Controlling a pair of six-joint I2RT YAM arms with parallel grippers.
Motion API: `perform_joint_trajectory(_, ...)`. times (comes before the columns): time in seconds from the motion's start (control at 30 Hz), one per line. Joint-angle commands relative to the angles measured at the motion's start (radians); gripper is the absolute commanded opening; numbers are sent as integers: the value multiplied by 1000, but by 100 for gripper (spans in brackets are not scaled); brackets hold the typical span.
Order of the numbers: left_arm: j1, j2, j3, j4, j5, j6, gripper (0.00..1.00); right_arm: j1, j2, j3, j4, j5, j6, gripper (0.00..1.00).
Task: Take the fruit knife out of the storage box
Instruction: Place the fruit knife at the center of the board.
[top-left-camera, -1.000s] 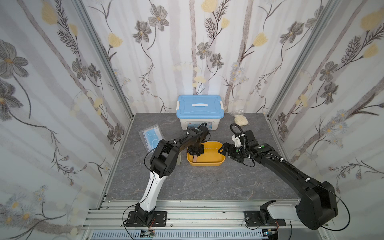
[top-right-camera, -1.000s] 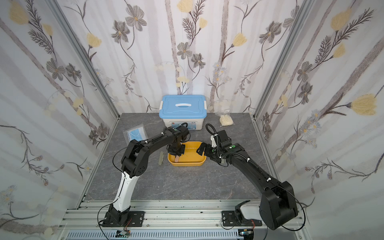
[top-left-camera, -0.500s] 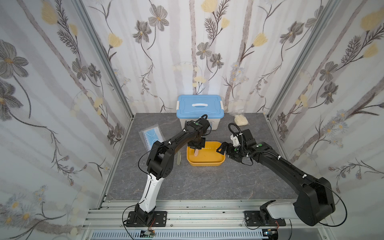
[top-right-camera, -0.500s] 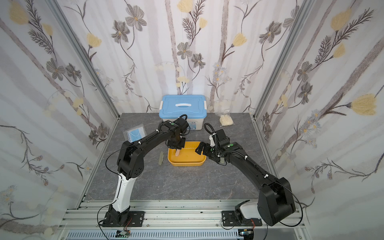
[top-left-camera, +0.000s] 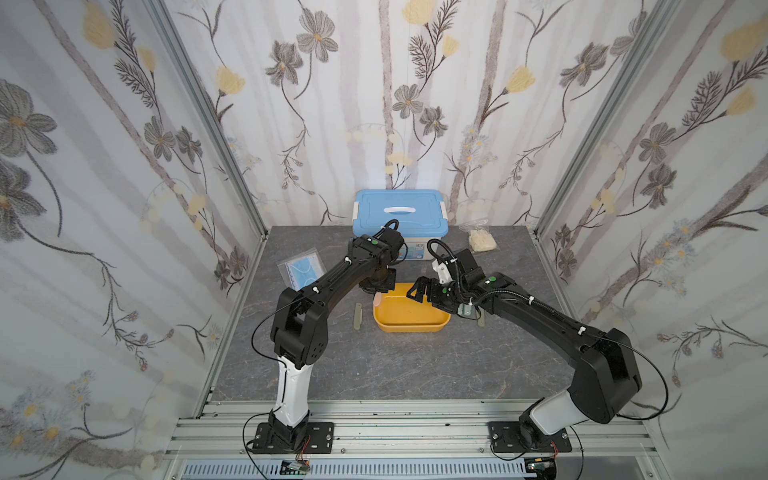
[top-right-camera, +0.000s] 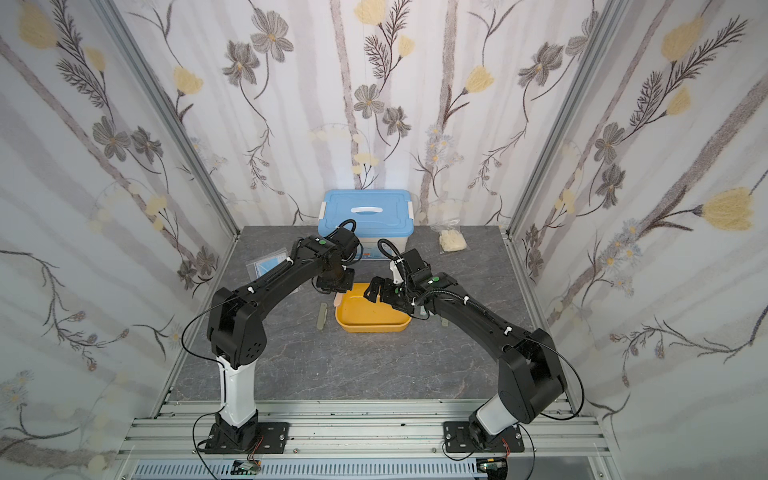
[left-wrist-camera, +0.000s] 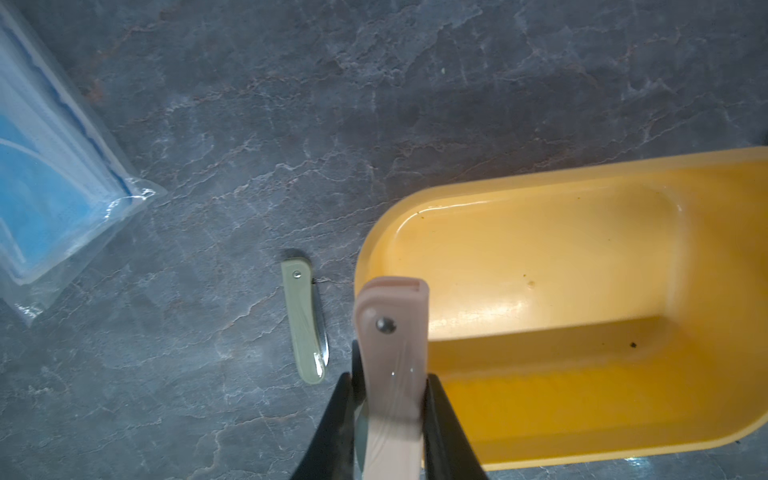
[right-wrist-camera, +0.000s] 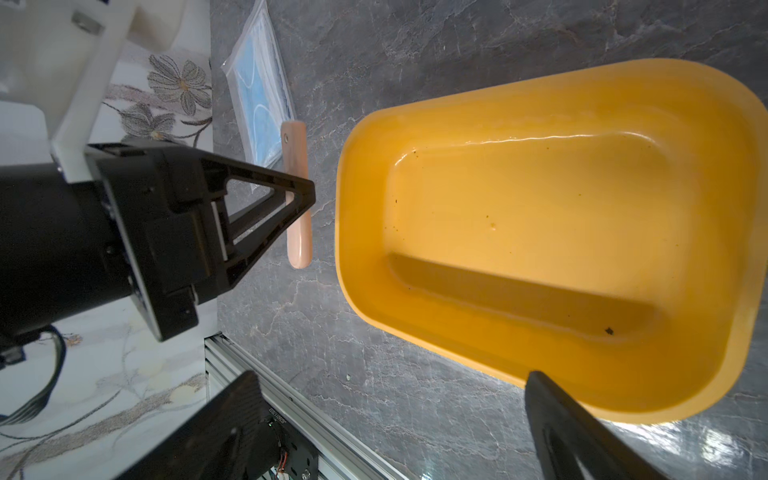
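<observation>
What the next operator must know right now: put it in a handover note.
Left gripper: shut on the pink fruit knife, lifted just outside the left end of the storage box.
Right gripper: open, empty, over the box's right end.
Done: knife out of the box; no knife in it.
Left: probably set the knife on the table and release, clear of the green knife.
</observation>
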Motion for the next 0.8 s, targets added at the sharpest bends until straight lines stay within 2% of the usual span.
perform_joint_trajectory(0.0,34,-50,-49,6,-8,31,0,7,23,19,95,-32,54,100)
perform_joint_trajectory(0.33,167,-135,-226,80,51,80,0,87,126,105,119,-48,72,100)
perform_joint_trajectory(0.77,269,-57,-347,179,122,140,0,126,202,175,129,-61,95,100)
